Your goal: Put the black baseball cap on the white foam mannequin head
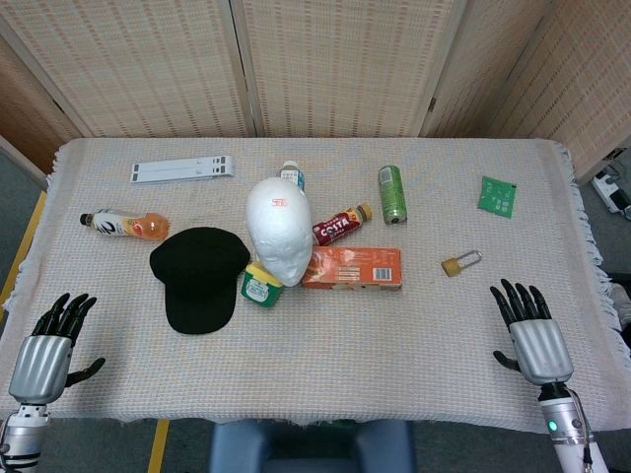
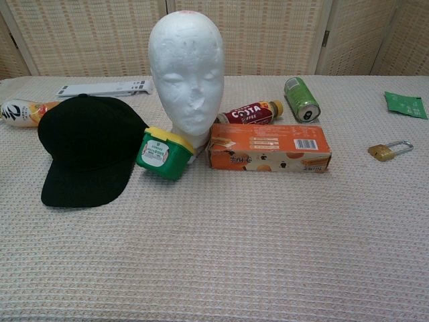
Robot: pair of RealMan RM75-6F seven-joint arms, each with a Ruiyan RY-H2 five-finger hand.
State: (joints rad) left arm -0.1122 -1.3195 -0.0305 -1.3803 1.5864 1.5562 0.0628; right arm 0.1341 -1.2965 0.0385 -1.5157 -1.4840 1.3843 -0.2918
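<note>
Both hands hover over the near edge of the table, palms down, fingers spread, holding nothing. The left hand (image 1: 44, 350) is at the near-left corner, the right hand (image 1: 532, 335) at the near-right; neither shows in the chest view.

The black cap (image 1: 200, 278) lies flat on the cloth just ahead and to the right of the left hand, brim toward the near edge, apart from the fingers. The white foam head (image 1: 279, 232) stands upright beyond the cap, further right — face toward the robot, bare on top.

A green tub w/ yellow lid (image 2: 163, 151) leans at the foam head's base, touching it, next to the cap. An orange box (image 2: 268, 147) lies on the other side of the head, ahead-left of the right hand. Behind it, a coffee bottle (image 2: 249, 113) and a green can (image 2: 301, 98), both on their sides. A brass padlock (image 1: 459, 262) rests ahead of the right hand, well apart; a green packet (image 1: 500, 194) lies farther back.

Far beyond the left hand — an orange drink bottle (image 1: 123, 225) on its side and a white folded stand (image 1: 183, 169).
</note>
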